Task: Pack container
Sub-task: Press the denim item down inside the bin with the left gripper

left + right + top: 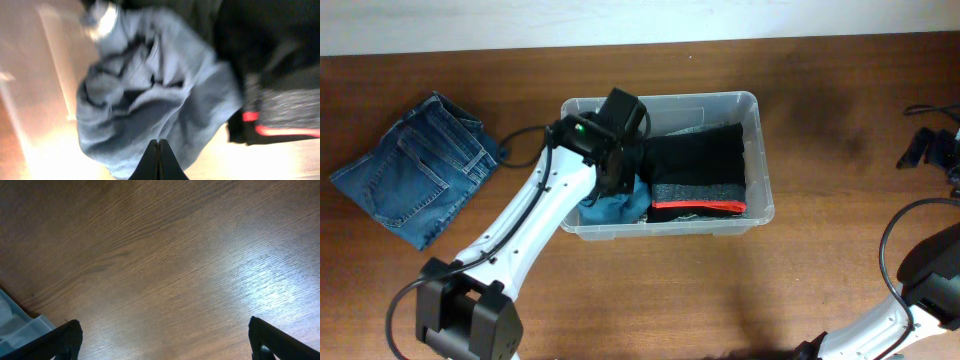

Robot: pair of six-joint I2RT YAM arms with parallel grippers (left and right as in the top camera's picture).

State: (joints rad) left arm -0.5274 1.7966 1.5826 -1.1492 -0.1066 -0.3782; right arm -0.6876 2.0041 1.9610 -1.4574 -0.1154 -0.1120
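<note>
Looking from overhead, the left arm (545, 200) reaches into the container (761, 160) at the middle of the desk (840, 280), its wrist hiding its tip over a blue cloth (615, 210) beside a black garment (705, 160), while the right arm (932, 265) is cut off at the lower right edge. The left wrist view is blurred, yet the left gripper (158, 157) shows fingers pressed together on nothing, over that cloth. In the right wrist view the right gripper (163, 330) stands spread wide and empty over the desk's wood.
</note>
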